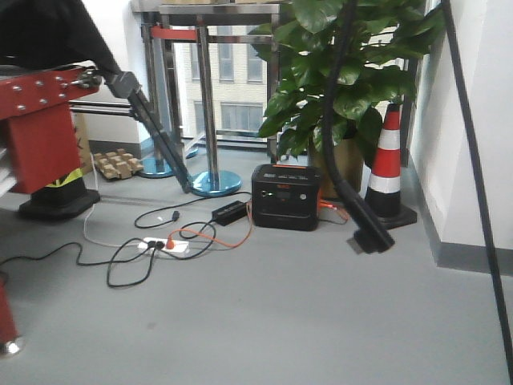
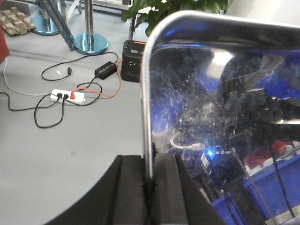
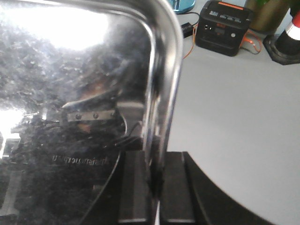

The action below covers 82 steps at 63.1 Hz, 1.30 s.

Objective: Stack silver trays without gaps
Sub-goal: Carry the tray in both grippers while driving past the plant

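We find the left gripper (image 2: 151,187) clamped on the left rim of a silver tray (image 2: 220,117), which is held above bare grey floor (image 2: 70,154) that lies open to its left. The right gripper (image 3: 156,187) pinches a right rim, seemingly the same tray's, with open floor to its right.

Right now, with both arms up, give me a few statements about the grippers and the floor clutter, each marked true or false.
1. The left gripper is shut on the rim of a silver tray. True.
2. The right gripper is open and holds nothing. False: its fingers pinch a silver tray by the rim.
3. A black power station sits on the floor next to the potted plant. True.
4. The traffic cone lies tipped on its side. False: it stands upright by the wall.
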{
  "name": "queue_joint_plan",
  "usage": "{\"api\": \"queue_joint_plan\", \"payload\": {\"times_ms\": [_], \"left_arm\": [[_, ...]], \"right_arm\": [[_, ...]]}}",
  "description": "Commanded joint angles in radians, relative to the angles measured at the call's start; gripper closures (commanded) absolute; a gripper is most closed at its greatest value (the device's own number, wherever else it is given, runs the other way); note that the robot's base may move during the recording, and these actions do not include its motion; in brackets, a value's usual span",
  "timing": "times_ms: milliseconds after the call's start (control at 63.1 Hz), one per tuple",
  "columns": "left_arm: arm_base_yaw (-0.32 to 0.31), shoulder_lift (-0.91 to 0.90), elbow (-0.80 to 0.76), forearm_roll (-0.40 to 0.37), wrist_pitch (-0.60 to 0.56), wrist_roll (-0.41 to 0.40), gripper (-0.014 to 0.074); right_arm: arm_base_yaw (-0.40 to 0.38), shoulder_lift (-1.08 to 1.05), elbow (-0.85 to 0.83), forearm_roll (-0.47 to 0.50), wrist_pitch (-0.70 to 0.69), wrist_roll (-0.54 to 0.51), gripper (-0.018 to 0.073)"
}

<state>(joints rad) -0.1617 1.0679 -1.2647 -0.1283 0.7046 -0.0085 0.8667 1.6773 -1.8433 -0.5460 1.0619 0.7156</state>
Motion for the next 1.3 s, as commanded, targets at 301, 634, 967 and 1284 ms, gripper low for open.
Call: {"api": "queue_joint_plan", "payload": {"times_ms": [301,634,967,1284], "left_arm": [[-0.024,-0.009,-0.007,-0.085,-0.043,0.000,0.0613],[-0.024,-0.009,-0.007,-0.085,-0.043,0.000,0.0613],[-0.024,-0.009,-0.007,-0.085,-0.043,0.000,0.0613],[-0.024,-0.009,-0.007,-0.085,-0.043,0.000,0.0613]], "right_arm": [[0.013,-0.002,-0.011,0.022,-0.104,-0.025,0.0637],[0.013,-0.002,-0.011,0.022,-0.104,-0.025,0.0637],[0.013,-0.002,-0.011,0.022,-0.104,-0.025,0.0637],[0.013,-0.002,-0.011,0.022,-0.104,-0.025,0.0637]]}}
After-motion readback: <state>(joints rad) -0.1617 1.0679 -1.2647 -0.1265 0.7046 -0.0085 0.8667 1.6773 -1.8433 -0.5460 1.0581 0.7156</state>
